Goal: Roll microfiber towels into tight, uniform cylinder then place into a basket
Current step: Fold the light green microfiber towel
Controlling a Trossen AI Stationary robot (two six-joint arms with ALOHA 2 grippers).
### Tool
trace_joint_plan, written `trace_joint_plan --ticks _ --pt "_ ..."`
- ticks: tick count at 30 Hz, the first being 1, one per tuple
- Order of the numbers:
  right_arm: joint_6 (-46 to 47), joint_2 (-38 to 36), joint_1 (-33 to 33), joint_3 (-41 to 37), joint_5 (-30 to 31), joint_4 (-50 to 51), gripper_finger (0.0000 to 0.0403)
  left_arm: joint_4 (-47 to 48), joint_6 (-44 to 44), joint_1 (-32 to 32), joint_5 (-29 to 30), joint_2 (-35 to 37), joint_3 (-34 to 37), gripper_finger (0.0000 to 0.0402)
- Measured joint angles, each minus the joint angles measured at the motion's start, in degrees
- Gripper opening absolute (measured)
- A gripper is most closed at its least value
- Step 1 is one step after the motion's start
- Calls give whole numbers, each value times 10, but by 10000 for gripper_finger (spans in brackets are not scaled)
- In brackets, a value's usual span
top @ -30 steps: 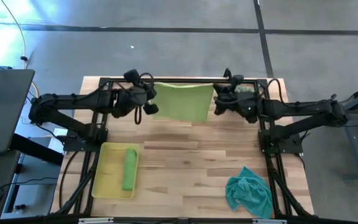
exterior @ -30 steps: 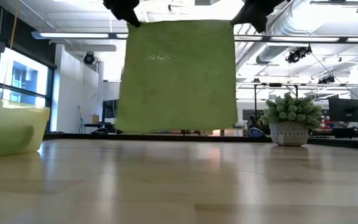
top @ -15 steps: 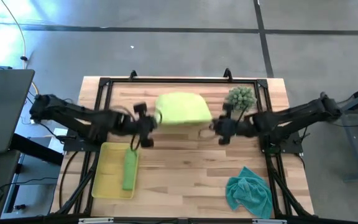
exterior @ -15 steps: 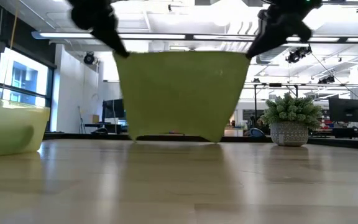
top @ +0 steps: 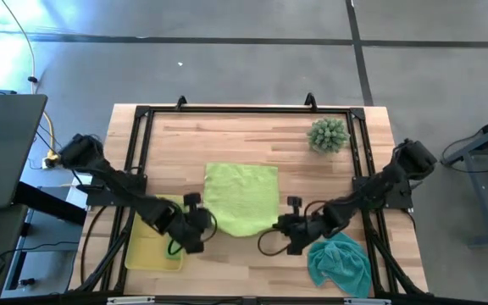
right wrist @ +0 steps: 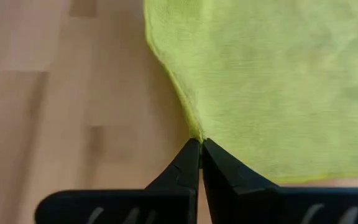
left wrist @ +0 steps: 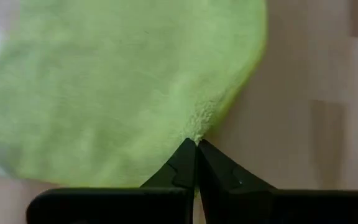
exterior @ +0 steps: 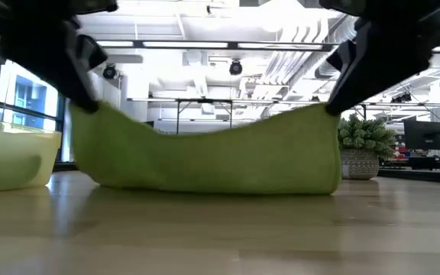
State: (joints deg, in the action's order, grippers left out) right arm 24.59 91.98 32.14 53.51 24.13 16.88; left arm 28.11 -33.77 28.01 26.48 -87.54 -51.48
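Basket (top: 141, 246) at your left, one rolled towel (top: 174, 241) already in. Left gripper (top: 195, 234) pinching near-left corner of green towel (top: 242, 196). A second ago towel hung up at far edge; now dragged forward, mostly flat mid-table, near edge held just off wood. Right gripper (top: 290, 233) pinching near-right corner. Teal towel (top: 339, 264) waits front right. Looks ready to fold near edge over, then roll.

I see fuzzy matt cloth on the lime towel (top: 242, 197). Table (top: 252, 140) is smooth pale wood. Basket (top: 146, 246) looks like translucent plastic.
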Motion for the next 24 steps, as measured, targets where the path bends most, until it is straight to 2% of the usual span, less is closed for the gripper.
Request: trace_joint_plan --ticks 5,8,12,19,24 --pt "21 -3 10 0 -7 1 0 -8 -30 23 -19 -26 -15 0" --pt "-3 -12 -8 0 15 23 0 9 -18 13 8 -28 -15 0" --pt "-26 -11 -54 0 22 62 0 56 -15 -25 58 -25 -16 0" --pt "-98 -10 -144 0 31 91 0 86 3 -101 73 -26 -8 0" --pt "-107 7 -201 0 30 88 0 81 38 -150 77 -26 -8 0"
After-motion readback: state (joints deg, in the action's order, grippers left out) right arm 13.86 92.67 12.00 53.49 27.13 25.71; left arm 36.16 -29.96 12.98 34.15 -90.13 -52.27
